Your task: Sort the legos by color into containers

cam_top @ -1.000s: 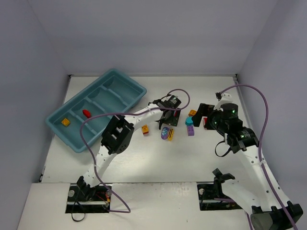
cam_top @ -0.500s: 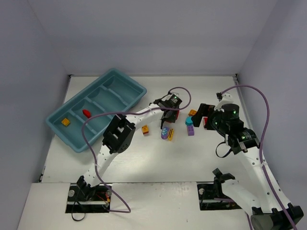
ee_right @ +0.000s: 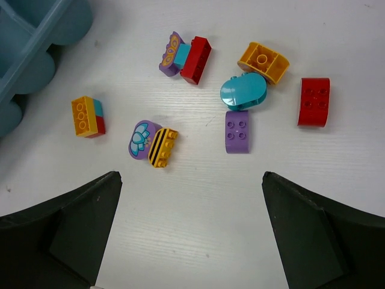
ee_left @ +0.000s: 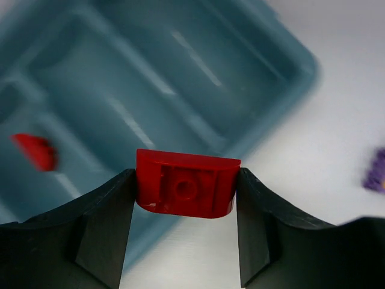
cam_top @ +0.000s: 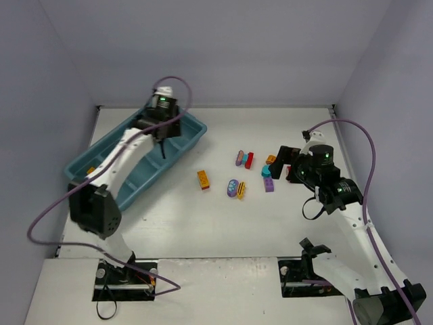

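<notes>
Left gripper (ee_left: 185, 208) clamps a small glossy red plastic brick (ee_left: 185, 183) by its two ends, holding it in the air above the long teal-blue plastic tray (cam_top: 191, 132); which of the tray's compartments lies beneath cannot be told. A blurred red piece (ee_left: 36, 150) lies in one compartment. Right gripper (ee_right: 189, 232) hangs with its fingers spread wide and empty over the white table (ee_right: 198, 198). Loose bricks lie there: a red four-stud brick (ee_right: 314, 101), a teal rounded brick (ee_right: 243, 91) just beside a purple four-stud brick (ee_right: 239, 131), and an orange arched brick (ee_right: 263, 61).
</notes>
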### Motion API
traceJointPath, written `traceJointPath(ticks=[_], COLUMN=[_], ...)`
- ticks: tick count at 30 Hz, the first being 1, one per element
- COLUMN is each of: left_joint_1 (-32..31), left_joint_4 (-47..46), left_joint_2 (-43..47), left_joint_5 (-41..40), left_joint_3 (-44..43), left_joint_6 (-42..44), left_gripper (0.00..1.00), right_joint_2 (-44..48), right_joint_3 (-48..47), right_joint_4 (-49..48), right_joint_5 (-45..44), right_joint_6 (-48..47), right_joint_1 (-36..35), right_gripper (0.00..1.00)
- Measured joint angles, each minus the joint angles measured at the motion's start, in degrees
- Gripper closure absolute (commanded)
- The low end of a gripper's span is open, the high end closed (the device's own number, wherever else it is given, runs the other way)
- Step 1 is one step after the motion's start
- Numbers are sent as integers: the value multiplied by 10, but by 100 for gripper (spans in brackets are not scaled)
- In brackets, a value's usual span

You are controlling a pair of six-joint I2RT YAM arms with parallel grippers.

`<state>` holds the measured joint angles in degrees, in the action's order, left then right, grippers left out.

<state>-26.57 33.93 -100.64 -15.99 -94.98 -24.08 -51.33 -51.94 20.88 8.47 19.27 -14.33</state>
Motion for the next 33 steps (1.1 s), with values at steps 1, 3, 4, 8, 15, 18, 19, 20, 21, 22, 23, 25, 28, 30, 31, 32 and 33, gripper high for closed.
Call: traceJointPath(ticks=[1, 3, 4, 8, 15, 18, 19, 20, 21, 22, 23, 25, 28, 30, 31, 32, 33], left_joint_1=[31, 91, 130, 221, 277, 285, 287, 288, 288, 288, 288, 288, 282, 271, 263, 252, 238], left_joint_4=[1, 0, 3, 7, 5, 5, 5, 6, 6, 7, 7, 7, 6, 9, 11, 15, 18], left_joint_2=[29, 68, 84, 87, 0, -41, -50, -54, -56, -55, -52, -45, -26, -9, 1, 10, 22], left_joint_5=[-4, -9, -10, 1, 27, 31, 32, 33, 34, 37, 40, 49, 63, 66, 66, 67, 68], left_joint_3=[15, 42, 57, 94, 86, 69, 65, 63, 62, 62, 62, 62, 65, 68, 69, 70, 72], left_joint_6=[4, 15, 19, 38, 60, 61, 63, 64, 64, 64, 62, 58, 52, 47, 42, 38, 33], left_gripper=[86, 85, 85, 75, 56, 43, 40, 37, 33, 31, 31, 30, 28, 27, 27, 27, 27], right_joint_2=[-3, -11, -14, -24, -27, -27, -27, -27, -27, -26, -25, -21, -19, -19, -19, -19, -19], right_joint_3=[0, 0, 0, 0, 0, 0, 0, 0, 0, 0, 2, 6, 11, 12, 12, 12, 12], right_joint_4=[0, 0, 0, 0, 0, 0, 0, 0, 0, 0, -1, 0, 0, 0, 0, 0, 0], right_joint_5=[0, 0, 0, 2, 8, 9, 9, 9, 9, 8, 8, 8, 7, 7, 5, 4, 3], right_joint_6=[0, 0, 0, 0, 0, 0, 0, 0, 0, 0, 0, 0, 1, 1, 1, 1, 2], right_joint_1=[0, 0, 0, 0, 0, 0, 0, 0, 0, 0, 0, 0, 0, 0, 0, 0, 0], right_gripper=[0, 0, 0, 0, 0, 0, 0, 0, 0, 0, 0, 0, 0, 0, 0, 0, 0])
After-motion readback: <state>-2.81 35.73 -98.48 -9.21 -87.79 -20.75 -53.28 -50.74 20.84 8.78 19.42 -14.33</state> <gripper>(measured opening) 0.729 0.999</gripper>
